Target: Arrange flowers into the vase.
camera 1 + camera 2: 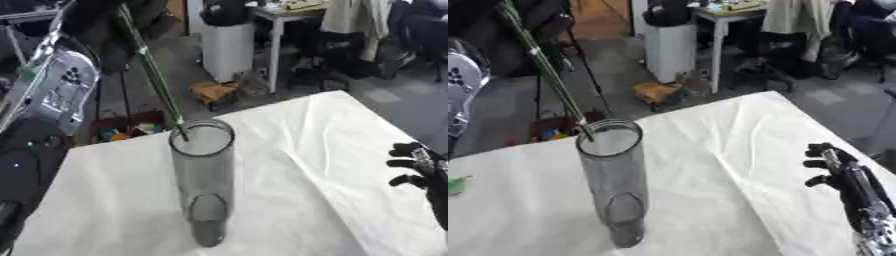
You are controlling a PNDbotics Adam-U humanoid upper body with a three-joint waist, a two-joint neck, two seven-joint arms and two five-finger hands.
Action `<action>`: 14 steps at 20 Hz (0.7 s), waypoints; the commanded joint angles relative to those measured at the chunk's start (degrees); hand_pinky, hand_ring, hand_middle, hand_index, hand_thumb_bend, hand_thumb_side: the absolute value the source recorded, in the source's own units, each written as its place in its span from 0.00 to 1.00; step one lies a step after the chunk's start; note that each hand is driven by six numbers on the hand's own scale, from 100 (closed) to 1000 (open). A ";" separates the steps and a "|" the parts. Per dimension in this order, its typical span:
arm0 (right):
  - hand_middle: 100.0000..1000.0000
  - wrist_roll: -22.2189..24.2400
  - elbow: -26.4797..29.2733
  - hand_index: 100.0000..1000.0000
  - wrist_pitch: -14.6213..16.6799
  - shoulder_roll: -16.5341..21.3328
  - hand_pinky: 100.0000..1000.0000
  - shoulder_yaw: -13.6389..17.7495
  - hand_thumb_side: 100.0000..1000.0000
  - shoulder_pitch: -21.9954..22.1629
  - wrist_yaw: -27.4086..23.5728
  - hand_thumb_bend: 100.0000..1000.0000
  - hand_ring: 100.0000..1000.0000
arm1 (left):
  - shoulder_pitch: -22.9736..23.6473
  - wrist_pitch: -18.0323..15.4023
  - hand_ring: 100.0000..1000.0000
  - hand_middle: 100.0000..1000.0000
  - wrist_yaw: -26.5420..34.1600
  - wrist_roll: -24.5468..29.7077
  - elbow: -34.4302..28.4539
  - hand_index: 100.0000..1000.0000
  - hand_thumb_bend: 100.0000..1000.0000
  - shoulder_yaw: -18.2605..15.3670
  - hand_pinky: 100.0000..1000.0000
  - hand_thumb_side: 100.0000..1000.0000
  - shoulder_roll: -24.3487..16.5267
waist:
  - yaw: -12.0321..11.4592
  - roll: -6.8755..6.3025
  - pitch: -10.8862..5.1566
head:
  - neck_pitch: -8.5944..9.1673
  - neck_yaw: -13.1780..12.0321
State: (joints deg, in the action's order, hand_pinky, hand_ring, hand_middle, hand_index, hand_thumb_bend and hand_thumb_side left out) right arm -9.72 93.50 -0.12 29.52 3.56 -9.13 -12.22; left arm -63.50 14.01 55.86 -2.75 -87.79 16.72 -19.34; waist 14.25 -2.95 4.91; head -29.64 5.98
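A tall vase of clear, grey-tinted glass stands upright on the table, which is covered with a white cloth. The vase is near the middle of the table, a little toward the robot's left side.

A thin green flower stem comes down in a slant from the upper left. Its lower end is at the far rim of the vase — it touches the rim or is just inside the mouth, and I cannot tell which. The flower head is not visible, because the stem goes up out of the picture. There is a small pale mark on the stem about one third of the way down.

The left arm is seen at the left edge as a silver and black shape, raised high. Of the left hand only the dark back shows, at the top edge of the left eye view, so I cannot say how it holds the stem.

The right hand is at the lower right, over the right edge of the table and well apart from the vase. Its fingers are bent in a relaxed way and point up and to the left; it holds nothing.

In the right eye view a small green piece lies on the cloth at the left edge — only its colour can be made out.
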 commanded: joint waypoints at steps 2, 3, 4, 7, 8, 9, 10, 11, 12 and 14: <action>0.66 0.19 0.46 0.75 0.10 1.22 0.42 0.65 0.82 -0.89 -0.03 0.00 0.67 | -0.78 -0.02 0.00 0.00 0.19 0.23 -0.37 0.01 0.23 -0.19 0.00 0.00 -0.29 | -0.01 0.39 -0.49 | -0.17 0.27; 0.66 0.19 0.46 0.75 0.10 1.22 0.42 0.66 0.82 -0.90 -0.03 0.00 0.67 | -0.77 -0.02 0.00 0.00 0.21 0.27 -0.35 0.01 0.23 -0.19 0.00 0.00 -0.28 | -0.01 0.39 -0.49 | -0.15 0.28; 0.66 0.23 0.47 0.75 0.11 1.21 0.42 0.64 0.82 -0.96 -0.03 0.00 0.67 | -0.70 -0.01 0.00 0.00 0.23 0.37 -0.35 0.01 0.21 -0.15 0.00 0.00 -0.17 | 0.05 0.35 -0.43 | -0.02 0.36; 0.66 0.30 0.48 0.75 0.12 1.17 0.42 0.62 0.82 -1.11 -0.03 0.00 0.68 | -0.55 -0.05 0.00 0.00 0.18 0.74 -0.27 0.01 0.20 -0.10 0.00 0.00 0.05 | 0.28 0.20 -0.29 | 0.27 0.51; 0.66 0.34 0.47 0.75 0.10 1.15 0.42 0.60 0.82 -1.14 -0.02 0.00 0.68 | -0.53 -0.13 0.00 0.00 0.14 0.87 -0.22 0.01 0.20 -0.08 0.00 0.00 0.10 | 0.36 0.16 -0.23 | 0.39 0.55; 0.66 0.38 0.47 0.75 0.10 1.14 0.42 0.59 0.82 -1.19 -0.02 0.00 0.68 | -0.53 -0.20 0.00 0.00 0.11 0.99 -0.13 0.01 0.20 -0.02 0.00 0.00 0.18 | 0.45 0.11 -0.15 | 0.57 0.61; 0.66 0.42 0.48 0.75 0.10 1.14 0.42 0.56 0.82 -1.26 -0.03 0.00 0.68 | -0.54 -0.29 0.00 0.00 0.02 1.14 -0.08 0.01 0.20 0.03 0.00 0.00 0.29 | 0.56 0.05 -0.08 | 0.75 0.59; 0.66 0.46 0.50 0.75 0.11 1.13 0.42 0.54 0.82 -1.34 -0.03 0.00 0.68 | -0.52 -0.40 0.00 0.00 -0.08 1.28 -0.04 0.01 0.20 0.06 0.00 0.00 0.40 | 0.67 -0.01 -0.01 | 0.93 0.58; 0.66 0.49 0.52 0.75 0.12 1.12 0.42 0.53 0.82 -1.42 -0.03 0.00 0.68 | -0.51 -0.46 0.00 0.00 -0.20 1.40 0.01 0.01 0.20 0.11 0.00 0.00 0.49 | 0.79 -0.08 0.07 | 1.13 0.60; 0.66 0.55 0.52 0.75 0.11 1.11 0.42 0.52 0.82 -1.48 -0.02 0.00 0.68 | -0.49 -0.46 0.00 0.00 -0.60 1.59 0.18 0.01 0.20 0.23 0.00 0.00 0.61 | 0.98 -0.21 0.21 | 1.38 0.64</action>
State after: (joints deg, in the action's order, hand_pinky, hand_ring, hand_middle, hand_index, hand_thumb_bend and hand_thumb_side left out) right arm -9.36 93.50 -0.20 29.50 3.56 -9.76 -12.22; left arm -62.99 13.62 55.60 -1.50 -87.31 17.12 -18.51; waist 15.21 -3.56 5.75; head -29.01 6.58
